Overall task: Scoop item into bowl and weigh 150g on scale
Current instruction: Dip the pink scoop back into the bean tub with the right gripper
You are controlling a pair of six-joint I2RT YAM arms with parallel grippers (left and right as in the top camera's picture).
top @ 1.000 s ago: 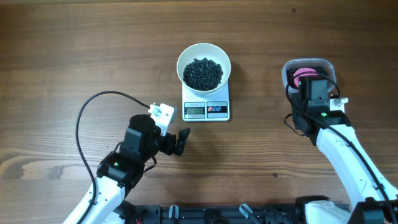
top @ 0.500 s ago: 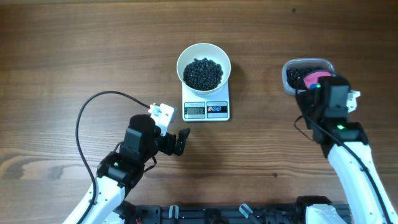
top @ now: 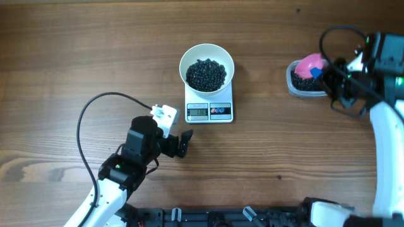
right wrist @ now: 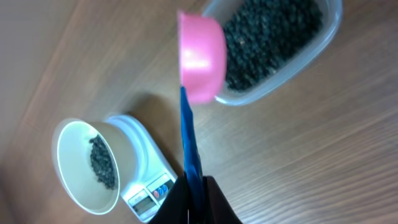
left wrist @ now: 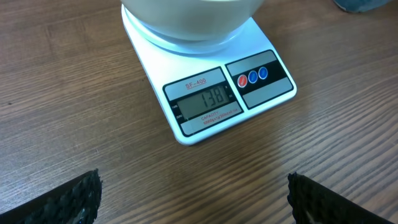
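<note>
The left fingers (left wrist: 65, 202) are standing wide apart and holding nothing, their two dark ribbed tips hanging just above the desk (top: 95, 50). Straight ahead of them, framed by the gap between the tips but apart from both, the scale (left wrist: 211, 93) is sitting flat on the wood with its display reading 138. The bowl (top: 206, 60) is resting on the scale's platform, on the side farther from these fingers, and the black beads (top: 206, 74) are lying heaped in its middle.

The right fingers (right wrist: 217, 208) are clamping shut on the thin blue handle of the scoop (right wrist: 202, 56). The handle is running straight out from the fingertips, and the pink cup at its end is hanging over the near rim of the clear tub (right wrist: 329, 31). More beads are filling the tub just beyond the cup. Whether the cup is carrying any beads cannot be told, since only its outside is showing. The bowl and scale are sitting well apart from these fingers, off to one side of the handle.
</note>
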